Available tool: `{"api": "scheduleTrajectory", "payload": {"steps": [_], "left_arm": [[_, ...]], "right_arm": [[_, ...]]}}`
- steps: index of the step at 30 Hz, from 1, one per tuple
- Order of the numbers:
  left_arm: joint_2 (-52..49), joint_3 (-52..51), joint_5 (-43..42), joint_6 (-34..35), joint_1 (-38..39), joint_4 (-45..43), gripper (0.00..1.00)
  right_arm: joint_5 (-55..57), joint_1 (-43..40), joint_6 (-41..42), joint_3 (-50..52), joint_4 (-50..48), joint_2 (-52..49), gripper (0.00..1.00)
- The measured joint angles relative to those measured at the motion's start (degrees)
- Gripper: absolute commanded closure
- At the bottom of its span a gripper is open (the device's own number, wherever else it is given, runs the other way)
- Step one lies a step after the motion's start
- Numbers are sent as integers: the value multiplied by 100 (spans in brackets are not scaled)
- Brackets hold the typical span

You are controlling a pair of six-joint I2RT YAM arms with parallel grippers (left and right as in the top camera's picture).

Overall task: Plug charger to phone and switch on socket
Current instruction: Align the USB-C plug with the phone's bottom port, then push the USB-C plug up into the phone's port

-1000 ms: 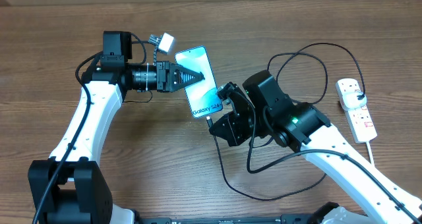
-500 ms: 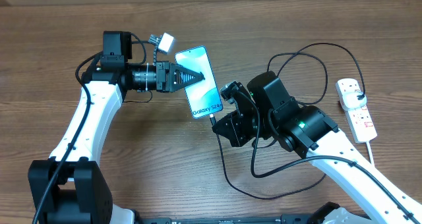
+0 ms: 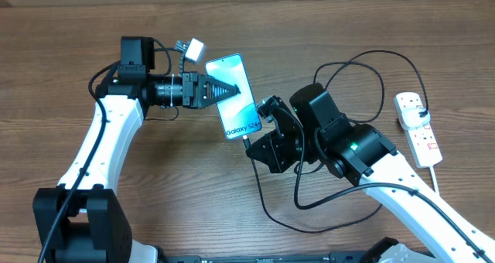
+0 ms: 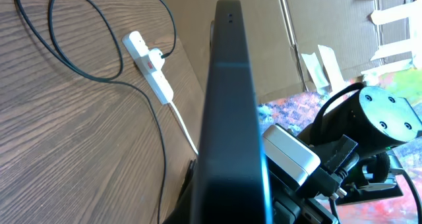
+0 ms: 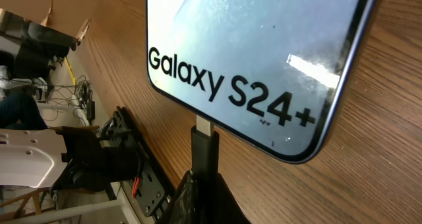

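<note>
Right tool, pinching the charger plug, has edged up to the phone mid-frame, metal tip part-showing; left tool clamps phone; socket pending.

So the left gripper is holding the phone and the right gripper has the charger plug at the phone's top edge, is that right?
Not the top edge. The right gripper has the charger plug at the bottom edge of the phone, under the Galaxy S24+ text, as the right wrist view shows. The left gripper holds the phone.
</note>
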State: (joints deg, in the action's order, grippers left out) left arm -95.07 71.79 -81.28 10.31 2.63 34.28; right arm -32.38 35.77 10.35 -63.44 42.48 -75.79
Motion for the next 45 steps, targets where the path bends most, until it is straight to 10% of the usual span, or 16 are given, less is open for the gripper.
{"api": "scheduleTrajectory", "payload": {"steps": [27, 34, 45], "left_arm": [[0, 0, -13, 0, -52, 0, 96], [0, 0, 50, 2, -35, 37, 96], [0, 0, 1071, 678, -35, 37, 96]], "right_arm": [[168, 2, 15, 2, -260, 0, 95], [227, -4, 20, -17, -59, 0, 61], [284, -4, 15, -20, 704, 0, 42]]}}
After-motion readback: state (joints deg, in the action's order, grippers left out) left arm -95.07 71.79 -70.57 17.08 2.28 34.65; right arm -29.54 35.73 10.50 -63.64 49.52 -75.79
